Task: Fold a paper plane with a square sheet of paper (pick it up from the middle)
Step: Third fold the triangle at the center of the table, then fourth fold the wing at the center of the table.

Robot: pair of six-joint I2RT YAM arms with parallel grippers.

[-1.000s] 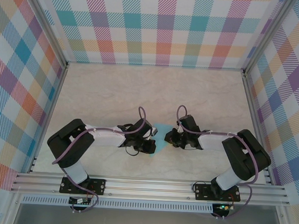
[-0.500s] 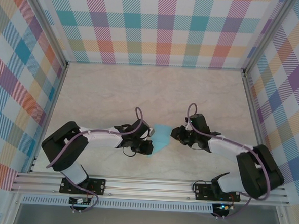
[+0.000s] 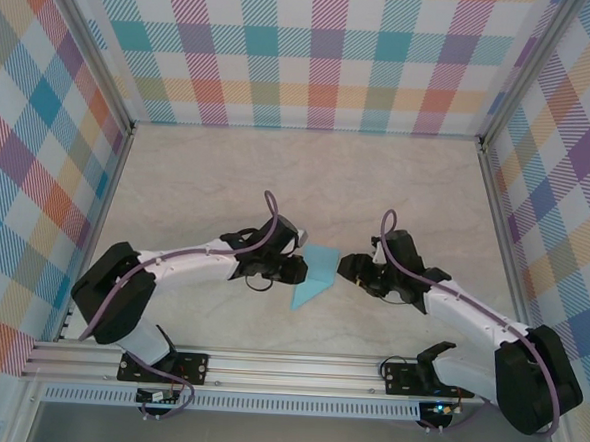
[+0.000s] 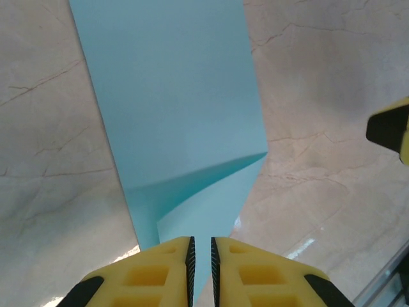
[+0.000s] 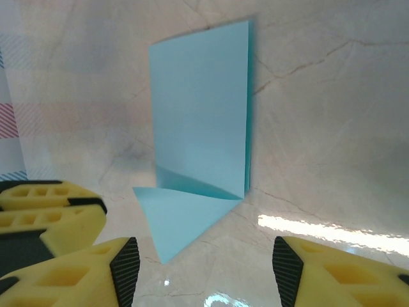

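The light-blue sheet of paper (image 3: 320, 271) lies on the marble table between my two grippers, folded double into a long strip, with one end turned into a triangular flap (image 5: 185, 220). My left gripper (image 3: 294, 271) is at the sheet's left edge. In the left wrist view its jaws (image 4: 201, 268) are nearly together, only a thin slit showing, over the flap's edge on the paper (image 4: 172, 115). My right gripper (image 3: 347, 267) stands open just right of the sheet. Its wide-apart fingers (image 5: 204, 268) face the paper (image 5: 198, 109) without touching it.
Checked walls enclose the table on three sides, with an aluminium rail (image 3: 296, 366) along the near edge. Bare marble stretches behind the paper toward the back wall. The left gripper's yellow fingers (image 5: 51, 208) sit close to the flap's left corner.
Both grippers have risen and drawn slightly apart, uncovering more of the sheet. The paper now shows as a longer shape with a point toward the near edge. The right gripper backed off slightly to the right.
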